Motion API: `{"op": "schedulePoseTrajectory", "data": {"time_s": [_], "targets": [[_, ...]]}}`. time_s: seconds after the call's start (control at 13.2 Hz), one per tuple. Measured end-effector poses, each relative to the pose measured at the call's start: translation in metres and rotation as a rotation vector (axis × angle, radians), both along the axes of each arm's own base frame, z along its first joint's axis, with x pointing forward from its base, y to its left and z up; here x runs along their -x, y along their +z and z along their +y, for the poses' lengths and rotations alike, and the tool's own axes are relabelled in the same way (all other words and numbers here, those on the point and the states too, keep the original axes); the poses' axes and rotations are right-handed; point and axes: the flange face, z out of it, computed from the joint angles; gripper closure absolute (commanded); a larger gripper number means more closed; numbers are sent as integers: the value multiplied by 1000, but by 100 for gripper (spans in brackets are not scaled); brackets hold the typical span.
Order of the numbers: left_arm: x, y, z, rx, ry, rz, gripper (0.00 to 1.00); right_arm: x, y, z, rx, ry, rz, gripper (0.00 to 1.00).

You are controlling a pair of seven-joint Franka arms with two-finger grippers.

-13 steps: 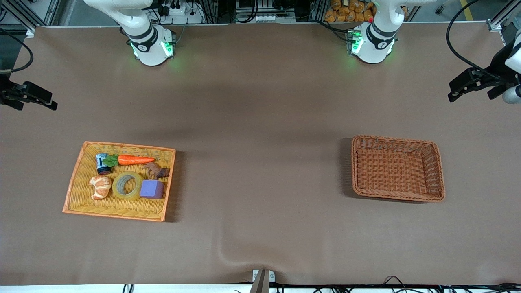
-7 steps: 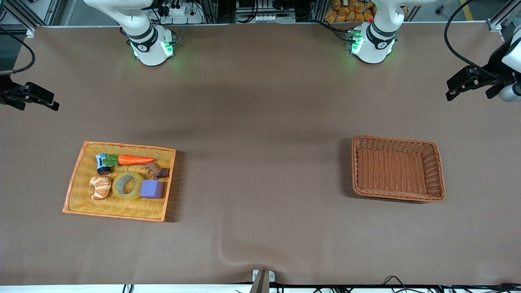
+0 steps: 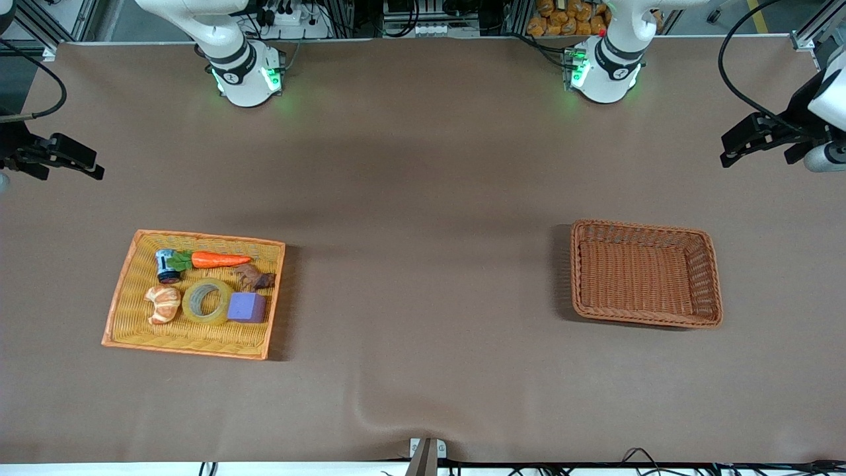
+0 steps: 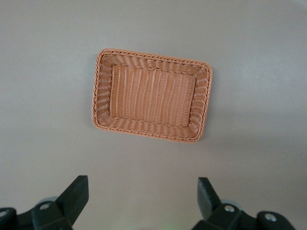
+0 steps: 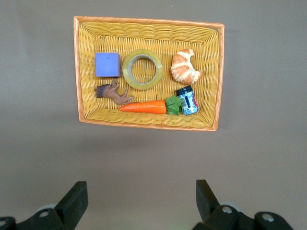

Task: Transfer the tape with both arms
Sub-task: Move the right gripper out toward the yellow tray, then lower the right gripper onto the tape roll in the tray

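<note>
The yellowish tape roll (image 3: 207,301) lies flat in the orange tray (image 3: 125,277), between a croissant and a purple cube. It also shows in the right wrist view (image 5: 142,69). My right gripper (image 3: 91,169) is open and empty, high over the bare table at the right arm's end. In its wrist view (image 5: 140,199) the fingers stand wide apart with the tray ahead. My left gripper (image 3: 730,157) is open and empty, high over the table at the left arm's end. In its wrist view (image 4: 143,194) it looks down on the brown basket (image 4: 98,91).
The tray (image 5: 218,72) also holds a croissant (image 3: 163,303), a purple cube (image 3: 247,307), a carrot (image 3: 218,260), a small jar (image 3: 165,266) and a brown toy animal (image 3: 254,277). The brown wicker basket (image 3: 707,277) stands empty toward the left arm's end.
Both grippers have drifted slightly inward over the table, the right one a little toward the tray's side and the left one toward the basket's side. Nothing on the table has moved.
</note>
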Motion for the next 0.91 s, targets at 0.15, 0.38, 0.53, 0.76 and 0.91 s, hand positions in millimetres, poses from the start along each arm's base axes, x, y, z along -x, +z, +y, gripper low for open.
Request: {"op": "schedulePoseTrajectory", "data": {"time_s": [0.15, 0.38, 0.53, 0.76, 0.91], "targets": [[-1, -2, 0, 0, 1, 3, 0, 0, 0, 0, 0, 0, 0, 0], [-2, -3, 0, 0, 0, 5, 0, -2, -2, 1, 0, 1, -2, 0], [-4, -7, -2, -1, -4, 12, 0, -10, -17, 10, 2, 18, -2, 0], [-4, -8, -3, -1, -5, 14, 0, -36, -80, 40, 9, 67, -2, 0], [-4, -7, -3, -1, -5, 13, 0, -60, -137, 55, 12, 138, 5, 0]]}}
